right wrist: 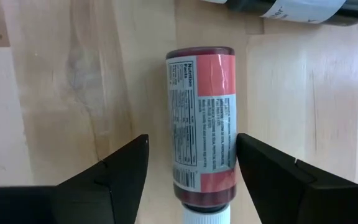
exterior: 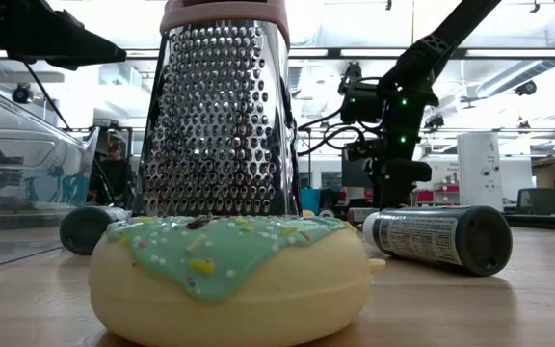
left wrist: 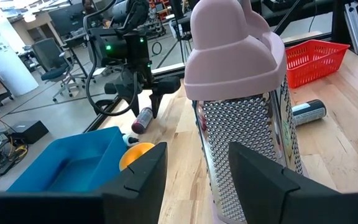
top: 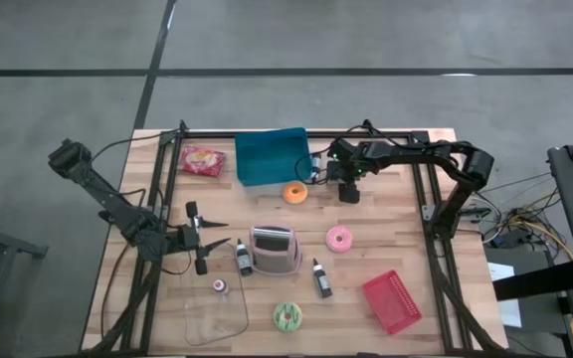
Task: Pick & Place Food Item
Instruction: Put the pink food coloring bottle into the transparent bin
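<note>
**Right gripper hovering over red bottle**

Blue bin (top: 272, 157) sitting hollow, nothing visible inside; red slotted basket (top: 393, 301) lying tilted. Metal grater (top: 276, 249), pink top, standing mid-table. Right gripper (right wrist: 191, 163) hanging fingers apart astride red bottle (right wrist: 202, 122), "Nutrition Facts" label showing, white cap. Left gripper (top: 210, 238) waiting spread beside grater. Orange donut (top: 294, 193) lying just beside bin.

Red-labelled bottle (right wrist: 202, 127), white cap, lying flat on wooden table (right wrist: 61, 87); nutrition label faces up. From table centre, lies at 1 o'clock.
</note>
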Controlling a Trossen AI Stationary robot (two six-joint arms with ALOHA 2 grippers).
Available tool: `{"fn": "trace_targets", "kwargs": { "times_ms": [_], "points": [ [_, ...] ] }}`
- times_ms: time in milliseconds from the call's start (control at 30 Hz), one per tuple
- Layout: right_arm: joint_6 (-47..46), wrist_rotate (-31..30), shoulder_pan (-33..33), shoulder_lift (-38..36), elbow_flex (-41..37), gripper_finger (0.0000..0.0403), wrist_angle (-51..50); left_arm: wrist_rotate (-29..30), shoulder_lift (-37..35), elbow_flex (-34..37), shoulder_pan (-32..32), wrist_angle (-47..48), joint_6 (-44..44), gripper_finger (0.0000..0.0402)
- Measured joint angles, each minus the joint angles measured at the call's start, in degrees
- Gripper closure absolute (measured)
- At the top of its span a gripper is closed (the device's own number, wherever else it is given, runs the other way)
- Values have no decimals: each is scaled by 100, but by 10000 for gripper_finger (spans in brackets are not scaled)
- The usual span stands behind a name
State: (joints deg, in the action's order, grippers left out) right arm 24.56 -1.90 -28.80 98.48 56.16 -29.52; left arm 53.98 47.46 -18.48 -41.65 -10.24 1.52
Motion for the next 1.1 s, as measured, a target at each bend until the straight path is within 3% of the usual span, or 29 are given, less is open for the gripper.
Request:
{"fn": "trace_targets", "kwargs": {
  "times_ms": [133, 567, 1100],
  "points": [
    [-37, -1, 0, 0, -22, 196, 18, 0, 0, 0, 0, 0, 0, 227],
    [-382, 69, 2, -10, -68, 332, 9, -4, 0, 0, 0, -1, 0, 227],
    [-855, 130, 7, -397, -83, 349, 101, -11, 0, 0, 0, -4, 2, 227]
  ]
}}
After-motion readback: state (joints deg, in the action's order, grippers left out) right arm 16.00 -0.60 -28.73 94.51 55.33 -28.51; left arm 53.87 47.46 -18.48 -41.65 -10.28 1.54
